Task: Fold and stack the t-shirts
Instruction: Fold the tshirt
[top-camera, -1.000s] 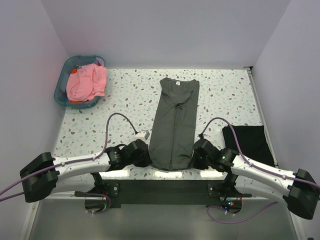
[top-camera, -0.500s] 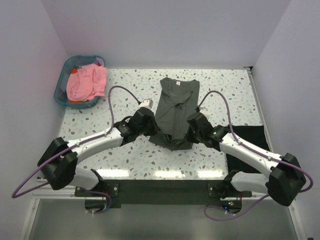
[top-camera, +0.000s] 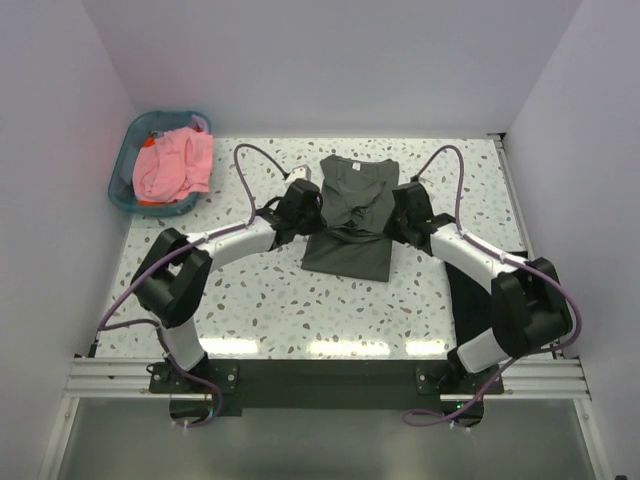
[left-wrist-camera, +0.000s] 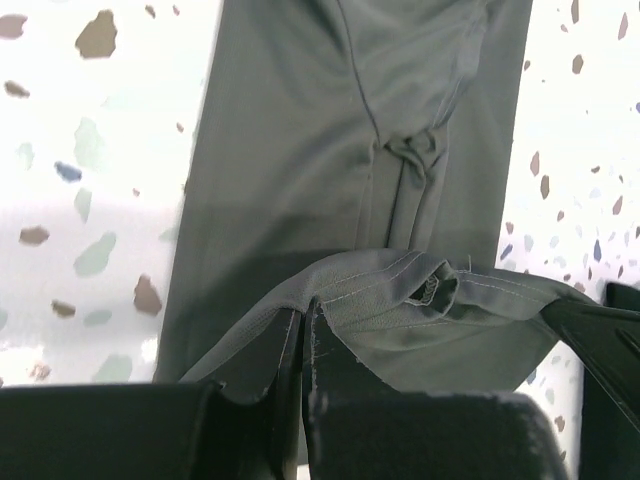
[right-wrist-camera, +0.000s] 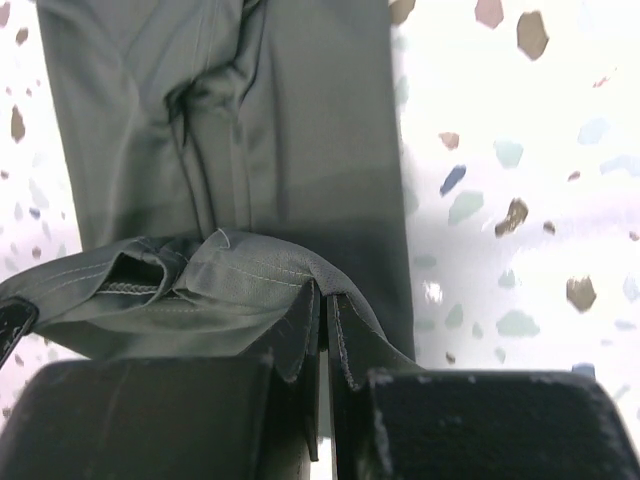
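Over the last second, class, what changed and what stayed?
Both arms swung forward, the left fingers and right fingers carrying the near hem of the olive-grey t-shirt toward its collar, folding it. Both stayed shut on the hem. Pink t-shirt, basket and black t-shirt stayed.

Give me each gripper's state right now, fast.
Left gripper: shut on the hem of the olive-grey t-shirt.
Right gripper: shut on the hem of the same olive-grey t-shirt.
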